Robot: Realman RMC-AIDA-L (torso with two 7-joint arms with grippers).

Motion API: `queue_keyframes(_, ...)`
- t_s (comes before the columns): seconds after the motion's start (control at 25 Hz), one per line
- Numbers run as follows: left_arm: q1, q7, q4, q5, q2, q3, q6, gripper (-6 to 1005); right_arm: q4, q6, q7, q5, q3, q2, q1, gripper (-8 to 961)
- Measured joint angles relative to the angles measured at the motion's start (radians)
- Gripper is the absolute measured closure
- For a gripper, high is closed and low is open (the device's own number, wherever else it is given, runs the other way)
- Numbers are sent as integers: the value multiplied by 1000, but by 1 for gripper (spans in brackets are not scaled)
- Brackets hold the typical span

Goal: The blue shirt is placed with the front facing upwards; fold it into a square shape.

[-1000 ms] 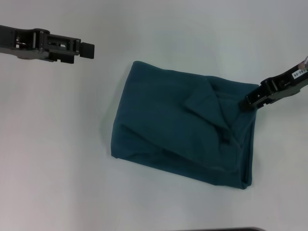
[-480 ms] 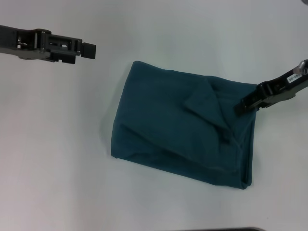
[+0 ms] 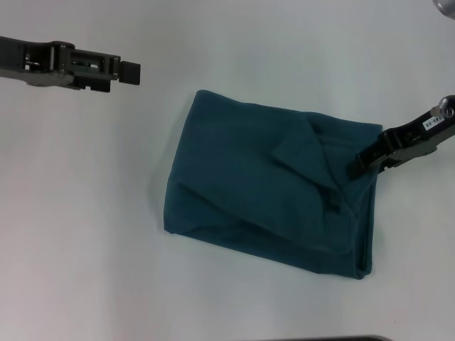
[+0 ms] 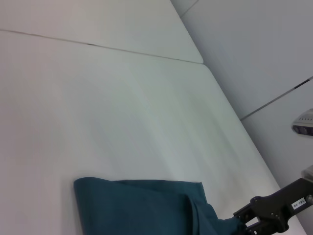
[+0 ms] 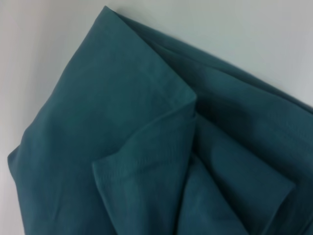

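The blue shirt (image 3: 274, 188) lies folded into a rough four-sided bundle on the white table (image 3: 85, 234), right of centre in the head view. Its letters and neck tag do not show.

The right gripper (image 3: 359, 165) is over the bundle's right upper corner, its dark fingertips at or just above the cloth. Whether it is touching or pinching the fabric cannot be told, and its fingers are part open. The left wrist view shows the same gripper (image 4: 252, 218) at the edge of the cloth (image 4: 142, 208).

The left gripper (image 3: 128, 72) is at the upper left of the head view, well apart from the shirt, with nothing held. Its dark tips are open.

Material: soft, matte, teal-blue knit. The bundle's left edge is a rounded fold. The near edge shows stacked layers. On the right half a triangular flap with a stitched hem (image 5: 146, 161) lies over deeper creases, and the layers there are uneven and puckered. The table surface is smooth and plain, with a thin seam line (image 4: 98, 46) visible in the left wrist view.
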Motion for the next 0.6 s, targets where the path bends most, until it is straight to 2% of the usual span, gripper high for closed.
queue_keyframes(0.32, -4, 1, 2, -1, -1, 0, -5, 125, 42, 66, 0, 0, -8, 14, 7, 485)
queue_keyframes(0.6, -4, 1, 2, -2, 1, 0, -11, 125, 46, 81, 0, 11, 0, 15, 14, 486)
